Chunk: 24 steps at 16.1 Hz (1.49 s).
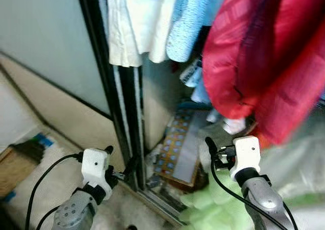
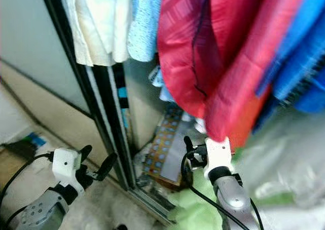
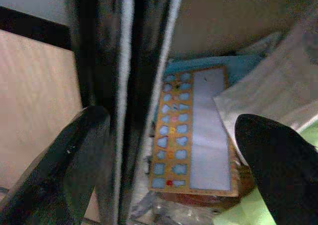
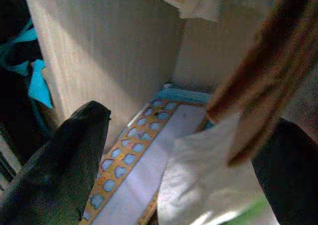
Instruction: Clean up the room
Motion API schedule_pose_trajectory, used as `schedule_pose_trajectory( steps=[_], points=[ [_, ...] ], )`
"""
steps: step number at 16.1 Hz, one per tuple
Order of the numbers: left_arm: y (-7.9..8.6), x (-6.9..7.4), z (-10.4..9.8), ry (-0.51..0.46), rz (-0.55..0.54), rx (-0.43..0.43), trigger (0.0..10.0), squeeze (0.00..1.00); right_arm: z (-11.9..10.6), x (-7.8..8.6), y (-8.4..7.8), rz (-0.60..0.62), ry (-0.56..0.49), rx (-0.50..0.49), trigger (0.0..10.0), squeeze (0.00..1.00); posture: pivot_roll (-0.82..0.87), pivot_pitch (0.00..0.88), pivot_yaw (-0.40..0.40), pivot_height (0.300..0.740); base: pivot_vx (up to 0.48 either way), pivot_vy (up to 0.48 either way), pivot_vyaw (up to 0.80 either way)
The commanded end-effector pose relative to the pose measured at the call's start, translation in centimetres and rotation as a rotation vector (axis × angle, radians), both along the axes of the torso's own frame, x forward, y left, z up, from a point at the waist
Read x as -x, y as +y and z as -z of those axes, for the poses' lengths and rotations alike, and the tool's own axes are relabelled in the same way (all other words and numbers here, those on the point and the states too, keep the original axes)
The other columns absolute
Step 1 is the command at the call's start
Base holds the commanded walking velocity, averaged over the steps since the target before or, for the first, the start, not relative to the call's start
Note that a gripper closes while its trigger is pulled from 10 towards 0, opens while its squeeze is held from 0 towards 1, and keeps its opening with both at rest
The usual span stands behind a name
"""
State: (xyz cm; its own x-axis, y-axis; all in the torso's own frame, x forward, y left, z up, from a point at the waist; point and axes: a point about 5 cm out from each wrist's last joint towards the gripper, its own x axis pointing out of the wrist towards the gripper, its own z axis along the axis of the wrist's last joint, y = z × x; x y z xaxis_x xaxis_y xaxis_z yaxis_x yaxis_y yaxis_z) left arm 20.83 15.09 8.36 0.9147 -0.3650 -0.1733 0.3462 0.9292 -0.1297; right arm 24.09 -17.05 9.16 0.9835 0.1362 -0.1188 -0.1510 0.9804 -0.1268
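**Both pincers raised at the open wardrobe**

The left pincer (image 2: 96, 161) hangs wide open and empty beside the black sliding-door frame (image 1: 119, 113). The right pincer (image 4: 164, 180), also spread and empty, hovers under a hanging red garment (image 1: 259, 62), above the orange board with blue patches (image 3: 191, 135) on the wardrobe floor.

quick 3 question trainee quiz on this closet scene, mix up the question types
1. True or false: the left gripper has its fingers apart.
2. Multiple choice: which garment hangs nearest above the right gripper? A red jacket B cream shirt C light blue top
3. Fill in: the board with blue shapes lies on the closet ____.

Key: 1 true. 2 A. 3 floor.
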Motion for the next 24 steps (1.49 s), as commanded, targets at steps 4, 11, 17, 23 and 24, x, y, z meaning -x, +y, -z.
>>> schedule_pose_trajectory(
  steps=[4, 11, 17, 23, 24],
  points=[
    [0.27, -0.24, -0.13, 0.003, -0.018, -0.023, 10.0, 0.00, -0.23, -0.29, -0.21, 0.002, 0.000, -0.015, 10.0, 0.00, -0.03, 0.042, -0.062, 0.740, 0.000, 0.000, 0.40],
    [0.07, -0.43, -0.14, -0.002, -0.020, -0.017, 10.0, 0.00, -0.06, -0.41, -0.35, 0.032, 0.020, -0.076, 10.0, 0.00, -0.04, 0.056, -0.063, 0.740, 0.000, 0.000, 0.00],
    [-0.18, -0.56, -0.26, -0.016, -0.012, -0.008, 10.0, 0.00, 0.09, -0.47, -0.44, 0.046, 0.045, -0.085, 10.0, 0.00, -0.04, 0.063, -0.065, 0.740, 0.000, 0.000, -0.60],
    [0.04, -0.68, -0.32, 0.016, -0.023, 0.083, 10.0, 0.00, 0.08, -0.45, -0.45, 0.055, 0.053, -0.091, 10.0, 0.00, -0.05, 0.072, -0.064, 0.740, 0.000, 0.000, -0.80],
    [0.01, -0.72, -0.37, 0.019, -0.022, 0.099, 10.0, 0.00, 0.08, -0.46, -0.44, 0.055, 0.054, -0.092, 10.0, 0.00, -0.05, 0.074, -0.064, 0.740, 0.000, 0.000, -0.80]
  ],
)
